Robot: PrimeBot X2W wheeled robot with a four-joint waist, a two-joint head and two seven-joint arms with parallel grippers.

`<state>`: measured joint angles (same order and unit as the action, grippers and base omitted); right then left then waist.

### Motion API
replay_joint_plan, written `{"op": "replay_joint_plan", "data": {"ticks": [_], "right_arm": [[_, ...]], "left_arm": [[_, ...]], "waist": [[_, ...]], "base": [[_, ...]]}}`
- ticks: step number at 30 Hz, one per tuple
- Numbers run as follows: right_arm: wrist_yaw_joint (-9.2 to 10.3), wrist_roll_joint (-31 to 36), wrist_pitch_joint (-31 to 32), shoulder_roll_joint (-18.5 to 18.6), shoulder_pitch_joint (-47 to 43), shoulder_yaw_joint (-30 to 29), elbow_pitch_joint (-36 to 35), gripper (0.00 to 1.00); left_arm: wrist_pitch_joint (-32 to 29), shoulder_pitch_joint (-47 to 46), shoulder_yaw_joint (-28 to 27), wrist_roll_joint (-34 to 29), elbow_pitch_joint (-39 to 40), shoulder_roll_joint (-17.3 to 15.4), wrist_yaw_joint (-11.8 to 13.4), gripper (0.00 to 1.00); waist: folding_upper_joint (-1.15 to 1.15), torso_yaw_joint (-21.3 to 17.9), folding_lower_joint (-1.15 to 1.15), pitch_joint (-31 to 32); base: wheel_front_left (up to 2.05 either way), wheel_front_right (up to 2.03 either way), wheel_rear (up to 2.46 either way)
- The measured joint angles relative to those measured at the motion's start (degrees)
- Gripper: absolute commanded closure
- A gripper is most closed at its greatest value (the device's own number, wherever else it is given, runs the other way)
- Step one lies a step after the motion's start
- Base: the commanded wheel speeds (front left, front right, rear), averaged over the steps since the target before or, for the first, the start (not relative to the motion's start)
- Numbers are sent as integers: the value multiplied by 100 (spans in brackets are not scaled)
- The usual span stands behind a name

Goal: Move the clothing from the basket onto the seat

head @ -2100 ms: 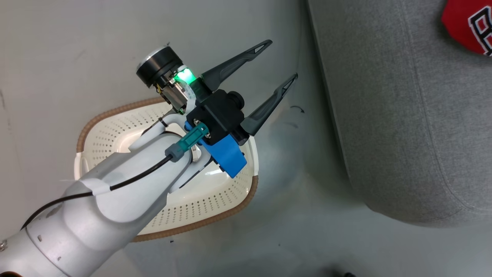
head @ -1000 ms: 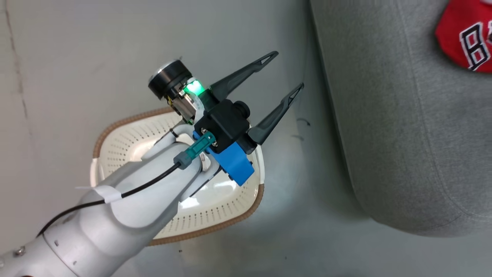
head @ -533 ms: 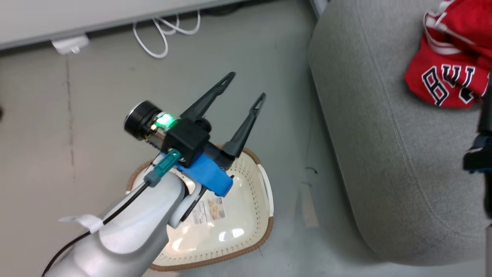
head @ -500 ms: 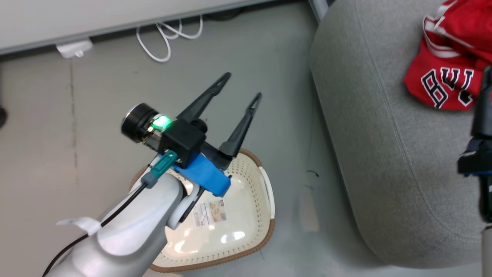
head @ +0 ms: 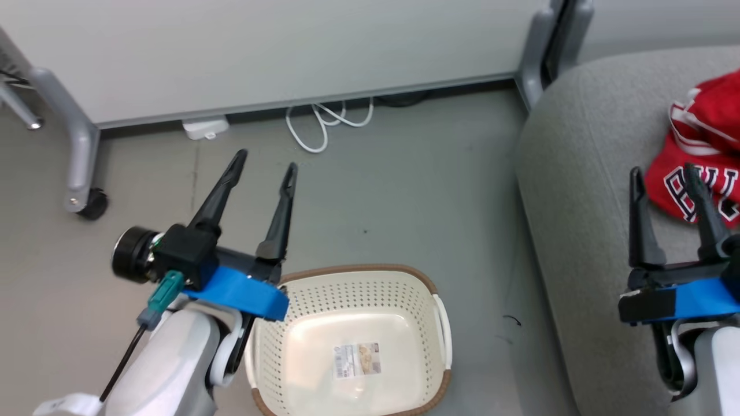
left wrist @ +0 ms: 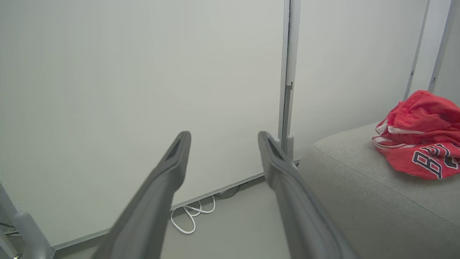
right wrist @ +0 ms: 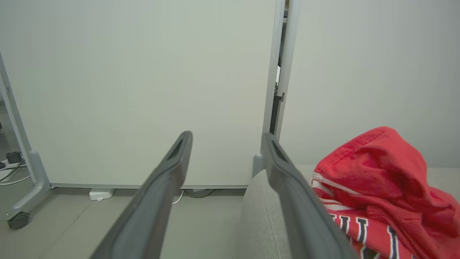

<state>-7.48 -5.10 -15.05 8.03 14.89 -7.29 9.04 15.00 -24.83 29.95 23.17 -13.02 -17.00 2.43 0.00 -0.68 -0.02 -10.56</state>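
Note:
The red clothing (head: 702,150) with white trim and black lettering lies heaped on the grey seat (head: 584,190), at the right edge of the head view; the same heap (left wrist: 420,140) (right wrist: 381,194) is in both wrist views. On the floor stands the cream basket (head: 347,283) with nothing in it but the label sticker (head: 356,359). My left gripper (head: 266,162) hangs open above the floor just left of the basket. My right gripper (head: 665,173) is open over the seat, beside the clothing, holding nothing.
A pale grey wheeled partition panel (head: 260,52) runs along the back, with a castor foot (head: 87,202) at the left and a post (head: 537,58) at the seat's corner. White cable loops (head: 326,124) and a white plug box (head: 205,127) lie under it.
The head camera has tilted up, bringing in the panel, the cables and more of the seat. My left gripper has swung left off the basket. My right gripper has come into view.

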Motion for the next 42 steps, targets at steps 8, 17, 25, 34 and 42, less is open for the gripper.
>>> {"op": "replay_joint_plan", "data": {"ticks": [8, 17, 25, 34, 42], "right_arm": [[-1, 55, 0, -231, -305, 188, -86, 0], [0, 133, 0, -414, -693, 171, -71, 0], [0, 154, 0, -477, -1026, 99, 35, 0], [0, 0, 0, -504, -1293, 205, 174, 0], [0, -165, 0, -508, -1399, 255, 258, 0]], "left_arm": [[0, 749, -873, -343, 49, 235, -146, 0], [0, 1475, -1615, -681, 57, 568, -390, 0], [0, 1870, -1990, -920, -71, 884, -612, 0], [0, 2047, -2165, -1112, -255, 1090, -809, 0], [0, 2127, -2235, -1220, -339, 1191, -899, 0]], "waist": [[0, 350, 0, 315], [0, 578, 1, 614], [0, 653, 1, 835], [0, 655, 1, 1011], [0, 643, 1, 1089]], "base": [[0, 0, 0], [0, 0, 0], [0, 0, 0], [0, 0, 0], [0, 0, 0]]}}
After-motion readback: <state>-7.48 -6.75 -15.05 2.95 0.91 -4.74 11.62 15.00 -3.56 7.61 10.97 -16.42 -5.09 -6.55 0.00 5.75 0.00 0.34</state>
